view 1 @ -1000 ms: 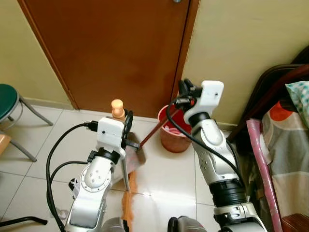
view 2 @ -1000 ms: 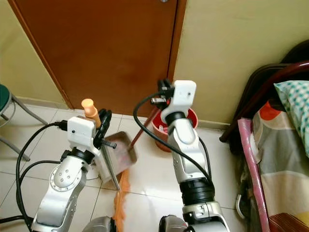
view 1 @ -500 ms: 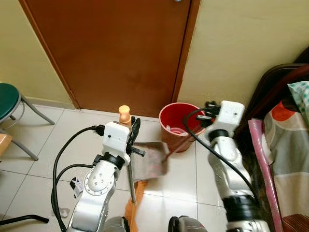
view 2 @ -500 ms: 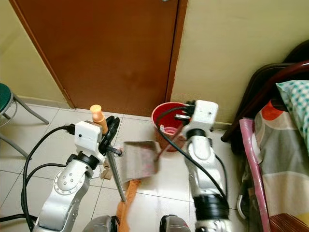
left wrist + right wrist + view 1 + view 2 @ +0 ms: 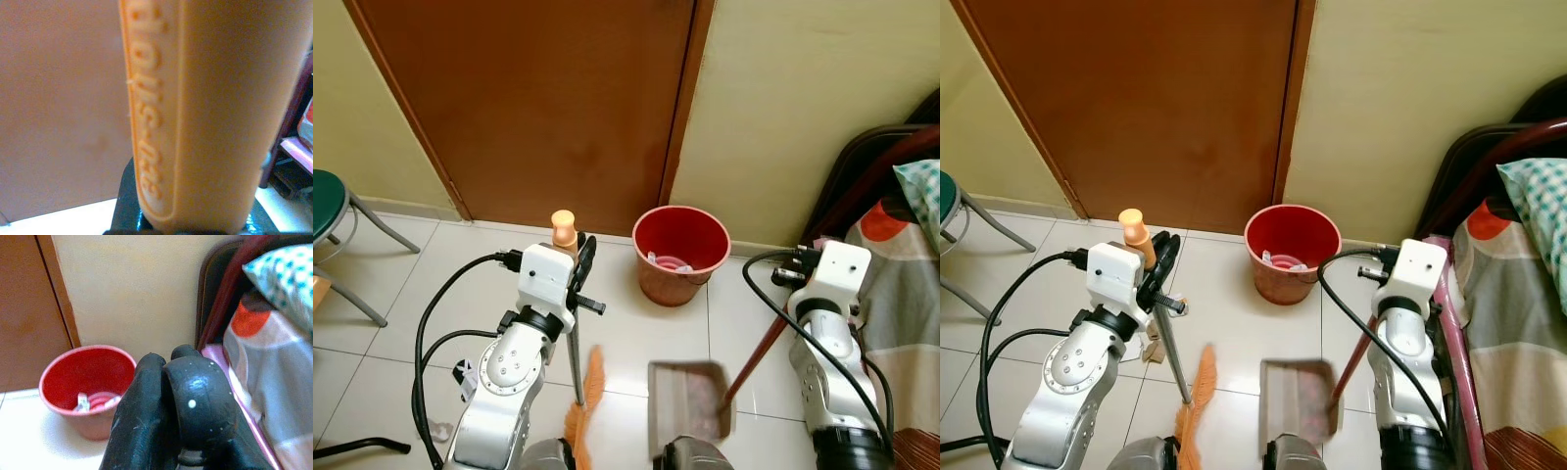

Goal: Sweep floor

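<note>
We held the broom (image 5: 576, 333) in our left gripper (image 5: 578, 269), the black fingers clamped on its shaft just below the orange handle tip, which stood up above the gripper beside the white wrist housing. From the gripper the metal shaft ran down and toward us to the orange bristles (image 5: 587, 397), which rested on the pale tiled floor (image 5: 636, 323). In the left wrist view the orange handle (image 5: 195, 112) sat right against the camera, with raised lettering along its side.

Our right gripper (image 5: 793, 277) hung out to the right, near the edge of the bed (image 5: 901, 294). From beneath that wrist a reddish handle (image 5: 754, 357) slanted down and inward to the dustpan (image 5: 688, 409), which lay flat on the tiles below and inward of the gripper, close to our body. In the right wrist view its fingers (image 5: 161, 411) pressed together, though we could not tell from the pictures exactly where they met the handle.

The red bin (image 5: 681, 253) stood on the floor ahead of both grippers and between them, near the wall, by the frame of the brown door (image 5: 538, 98). Some pale scraps lay at its bottom. A green stool (image 5: 333, 211) stood well off to the left of the left gripper.
</note>
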Robot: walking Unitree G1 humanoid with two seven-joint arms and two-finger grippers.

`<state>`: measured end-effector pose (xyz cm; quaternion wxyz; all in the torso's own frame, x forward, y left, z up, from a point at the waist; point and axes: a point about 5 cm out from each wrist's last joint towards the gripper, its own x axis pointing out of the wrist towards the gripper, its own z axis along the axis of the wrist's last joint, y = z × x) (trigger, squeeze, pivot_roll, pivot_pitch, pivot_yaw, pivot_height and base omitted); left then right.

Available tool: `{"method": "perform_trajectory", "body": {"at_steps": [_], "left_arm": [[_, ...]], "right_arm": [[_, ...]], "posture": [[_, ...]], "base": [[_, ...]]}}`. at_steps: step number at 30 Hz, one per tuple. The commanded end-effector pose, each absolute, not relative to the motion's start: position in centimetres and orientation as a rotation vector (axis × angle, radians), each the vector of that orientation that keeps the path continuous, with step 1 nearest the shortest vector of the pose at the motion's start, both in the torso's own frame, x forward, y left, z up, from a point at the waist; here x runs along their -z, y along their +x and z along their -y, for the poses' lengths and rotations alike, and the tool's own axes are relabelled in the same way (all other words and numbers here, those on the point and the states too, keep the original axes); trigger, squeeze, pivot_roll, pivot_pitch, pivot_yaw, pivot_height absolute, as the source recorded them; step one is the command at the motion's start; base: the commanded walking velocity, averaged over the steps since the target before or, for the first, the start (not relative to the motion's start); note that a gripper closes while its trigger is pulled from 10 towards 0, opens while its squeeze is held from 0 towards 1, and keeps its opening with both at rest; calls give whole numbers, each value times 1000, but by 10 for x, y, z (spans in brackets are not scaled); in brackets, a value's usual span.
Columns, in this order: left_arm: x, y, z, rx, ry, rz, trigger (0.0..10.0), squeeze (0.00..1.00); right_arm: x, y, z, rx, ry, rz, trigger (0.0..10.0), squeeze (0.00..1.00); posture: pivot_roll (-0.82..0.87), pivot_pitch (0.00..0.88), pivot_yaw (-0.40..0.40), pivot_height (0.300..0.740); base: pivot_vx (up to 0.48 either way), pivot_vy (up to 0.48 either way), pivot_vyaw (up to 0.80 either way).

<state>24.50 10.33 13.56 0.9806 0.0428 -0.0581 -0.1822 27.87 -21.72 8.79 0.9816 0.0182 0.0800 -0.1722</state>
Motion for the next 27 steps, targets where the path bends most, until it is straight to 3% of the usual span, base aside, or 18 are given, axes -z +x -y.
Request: {"method": "perform_trajectory", "body": {"at_steps": [1, 13, 21, 27], "left_arm": [[-142, 245, -104, 367, 120, 145, 10000, 0], [-177, 254, -111, 305, 176, 285, 10000, 0], [-184, 252, -120, 220, 158, 315, 10000, 0], [-204, 253, -127, 193, 280, 403, 10000, 0]], "right_arm": [[-102, 280, 216, 336, 63, -105, 10000, 0], [-92, 276, 207, 313, 121, -174, 10000, 0], [-81, 272, 208, 316, 139, -207, 10000, 0], [-83, 279, 206, 302, 135, -197, 10000, 0]], "posture": [[5, 153, -29, 740], [-14, 152, -49, 740], [7, 83, -45, 740], [13, 80, -44, 740]], "base": [[0, 0, 0], [0, 0, 0], [0, 0, 0], [0, 0, 0]]}}
